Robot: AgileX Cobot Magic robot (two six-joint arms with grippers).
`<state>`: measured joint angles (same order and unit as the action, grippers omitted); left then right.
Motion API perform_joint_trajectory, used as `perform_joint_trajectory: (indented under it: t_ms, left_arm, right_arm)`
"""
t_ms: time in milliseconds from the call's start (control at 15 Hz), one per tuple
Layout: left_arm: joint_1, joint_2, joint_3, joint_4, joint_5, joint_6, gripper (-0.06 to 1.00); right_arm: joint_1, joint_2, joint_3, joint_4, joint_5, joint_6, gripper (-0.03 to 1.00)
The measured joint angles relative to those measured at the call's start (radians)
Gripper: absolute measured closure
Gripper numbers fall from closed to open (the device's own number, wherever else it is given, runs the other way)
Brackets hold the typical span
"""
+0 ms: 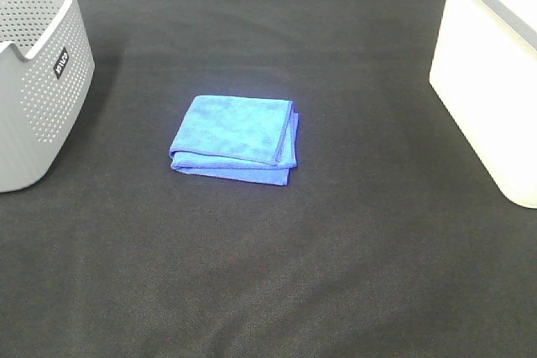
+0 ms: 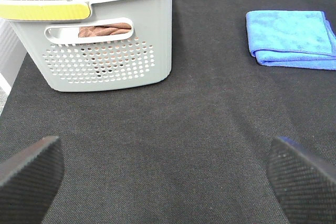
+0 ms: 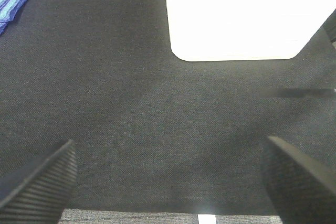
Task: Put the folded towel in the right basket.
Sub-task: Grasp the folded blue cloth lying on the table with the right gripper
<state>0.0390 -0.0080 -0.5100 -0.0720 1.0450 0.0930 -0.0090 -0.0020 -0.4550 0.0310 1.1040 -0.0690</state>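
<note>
The folded blue towel lies flat near the middle of the black desk, touching nothing. It sits between two baskets and well apart from both: the grey perforated basket on the left and the white right basket.

Brown cloth shows through the grey basket's handle slot.

Neither arm appears in the high view.

Left jaws: wide apart and empty, with dark ribbed pads held above bare desk, facing the grey basket and the towel.

Right jaws: likewise wide apart and empty, pads above bare desk, facing the white basket.
</note>
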Motion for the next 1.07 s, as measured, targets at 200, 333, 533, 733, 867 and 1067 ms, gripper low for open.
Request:
perform_joint_trajectory:
  t_ms: [200, 333, 533, 733, 867, 1067]
  left_arm:
    - [0.000, 0.000, 0.000, 0.000, 0.000, 0.000, -0.04]
    - [0.000, 0.000, 0.000, 0.000, 0.000, 0.000, -0.04]
    - [0.000, 0.000, 0.000, 0.000, 0.000, 0.000, -0.04]
    - [0.000, 0.000, 0.000, 0.000, 0.000, 0.000, -0.04]
    - [0.000, 0.000, 0.000, 0.000, 0.000, 0.000, -0.04]
    - [0.000, 0.000, 0.000, 0.000, 0.000, 0.000, -0.04]
  right_arm:
    - [0.000, 0.000, 0.000, 0.000, 0.000, 0.000, 0.05]
    - [0.000, 0.000, 0.000, 0.000, 0.000, 0.000, 0.05]
    - [0.000, 0.000, 0.000, 0.000, 0.000, 0.000, 0.05]
    - [0.000, 0.000, 0.000, 0.000, 0.000, 0.000, 0.05]
    - [0.000, 0.000, 0.000, 0.000, 0.000, 0.000, 0.05]
    - [0.000, 0.000, 0.000, 0.000, 0.000, 0.000, 0.05]
